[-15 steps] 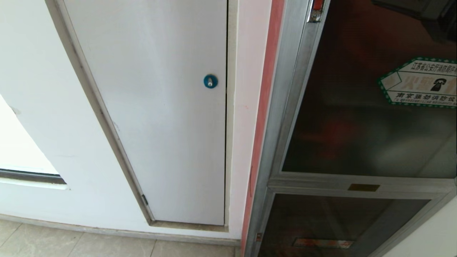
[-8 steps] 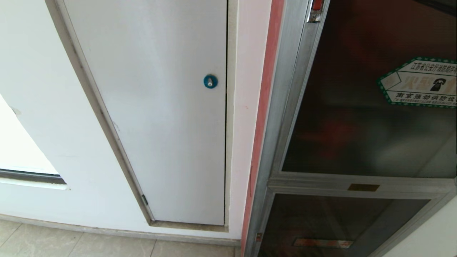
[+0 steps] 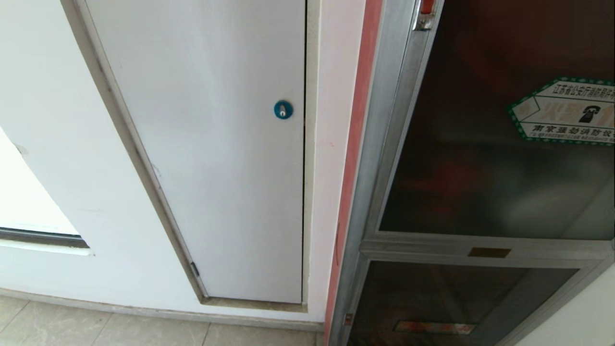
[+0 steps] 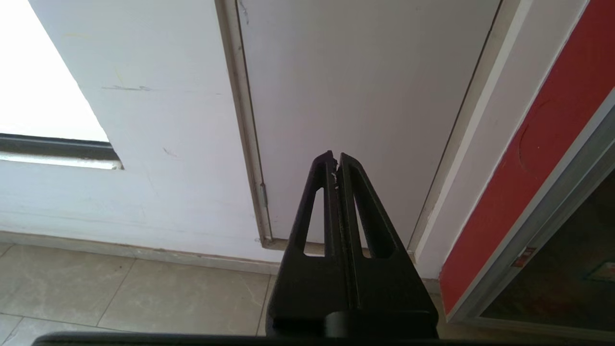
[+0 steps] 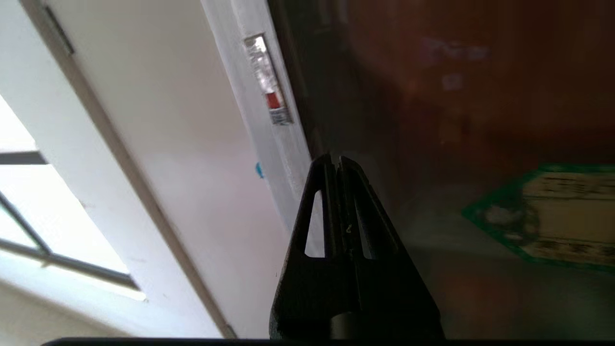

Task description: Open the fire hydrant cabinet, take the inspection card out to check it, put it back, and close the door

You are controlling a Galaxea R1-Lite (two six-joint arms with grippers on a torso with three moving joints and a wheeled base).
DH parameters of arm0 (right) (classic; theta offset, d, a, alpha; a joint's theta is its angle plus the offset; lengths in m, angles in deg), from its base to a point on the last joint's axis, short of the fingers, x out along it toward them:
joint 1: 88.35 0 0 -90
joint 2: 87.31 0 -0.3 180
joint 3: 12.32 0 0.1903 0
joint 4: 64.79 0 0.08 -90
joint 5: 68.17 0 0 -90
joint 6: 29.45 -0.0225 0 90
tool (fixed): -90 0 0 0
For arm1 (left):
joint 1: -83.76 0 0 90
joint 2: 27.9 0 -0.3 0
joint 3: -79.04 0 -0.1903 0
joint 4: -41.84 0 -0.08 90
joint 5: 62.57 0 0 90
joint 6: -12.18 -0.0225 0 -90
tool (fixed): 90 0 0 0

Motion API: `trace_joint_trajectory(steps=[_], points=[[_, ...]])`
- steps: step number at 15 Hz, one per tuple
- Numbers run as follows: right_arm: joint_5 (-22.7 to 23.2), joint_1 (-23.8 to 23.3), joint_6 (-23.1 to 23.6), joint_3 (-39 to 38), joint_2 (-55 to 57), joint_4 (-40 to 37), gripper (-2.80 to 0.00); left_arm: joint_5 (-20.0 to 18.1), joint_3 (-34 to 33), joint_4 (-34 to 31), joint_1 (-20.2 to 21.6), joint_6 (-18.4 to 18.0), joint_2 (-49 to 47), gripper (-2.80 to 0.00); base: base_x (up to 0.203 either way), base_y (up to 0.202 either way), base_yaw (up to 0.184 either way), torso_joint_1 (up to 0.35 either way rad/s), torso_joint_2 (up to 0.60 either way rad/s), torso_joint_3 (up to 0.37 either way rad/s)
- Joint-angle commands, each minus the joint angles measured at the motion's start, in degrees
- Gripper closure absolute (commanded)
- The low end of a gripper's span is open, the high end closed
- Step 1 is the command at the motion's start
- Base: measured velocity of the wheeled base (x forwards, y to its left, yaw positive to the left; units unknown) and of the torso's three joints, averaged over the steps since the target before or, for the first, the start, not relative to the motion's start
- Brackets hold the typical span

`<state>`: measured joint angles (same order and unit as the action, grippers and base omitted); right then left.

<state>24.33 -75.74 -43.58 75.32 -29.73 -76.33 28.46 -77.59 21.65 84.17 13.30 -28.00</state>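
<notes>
The right gripper [image 5: 335, 161], fingers pressed together and empty, hung nearer the door [image 5: 480, 120], whose upright frame edge lay just ahead.

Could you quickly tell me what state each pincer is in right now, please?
Left pincer: closed, holding nothing, pointing at the white panel.
Right pincer: closed, holding nothing, in front of the door by its silver frame.
</notes>
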Motion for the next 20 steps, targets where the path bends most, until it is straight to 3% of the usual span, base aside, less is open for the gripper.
trace_joint_trajectory(steps=[1,3,6,8,12,20], points=[[-0.2,-3.2,-0.1,-2.4,-6.1,0.0,0.00,0.0,-1.1,0.1,0.0,0.0,0.0,0.00,0.000,0.000,0.000,0.000,0.00,0.000],[-0.7,-5.4,-0.3,-4.7,-10.4,-0.9,0.00,0.0,-1.1,0.1,0.0,0.0,0.0,0.00,0.000,0.000,0.000,0.000,0.00,0.000],[-1.7,-7.7,-2.4,-5.9,-17.5,-9.6,0.00,0.0,-1.1,0.0,0.0,0.0,0.0,0.00,0.000,0.000,0.000,0.000,0.00,0.000],[-4.7,-9.2,-2.7,-6.7,-21.3,-11.1,0.00,0.0,-1.1,0.1,0.0,0.0,0.0,0.00,0.000,0.000,0.000,0.000,0.00,0.000],[-5.4,-10.5,-2.5,-11.1,-29.7,-14.1,0.00,0.0,-1.1,0.0,0.0,0.0,0.0,0.00,0.000,0.000,0.000,0.000,0.00,0.000],[-2.6,-10.6,1.4,-29.6,-45.5,-18.6,0.00,0.0,-1.1,0.1,0.0,0.0,0.0,0.00,0.000,0.000,0.000,0.000,0.00,0.000]])
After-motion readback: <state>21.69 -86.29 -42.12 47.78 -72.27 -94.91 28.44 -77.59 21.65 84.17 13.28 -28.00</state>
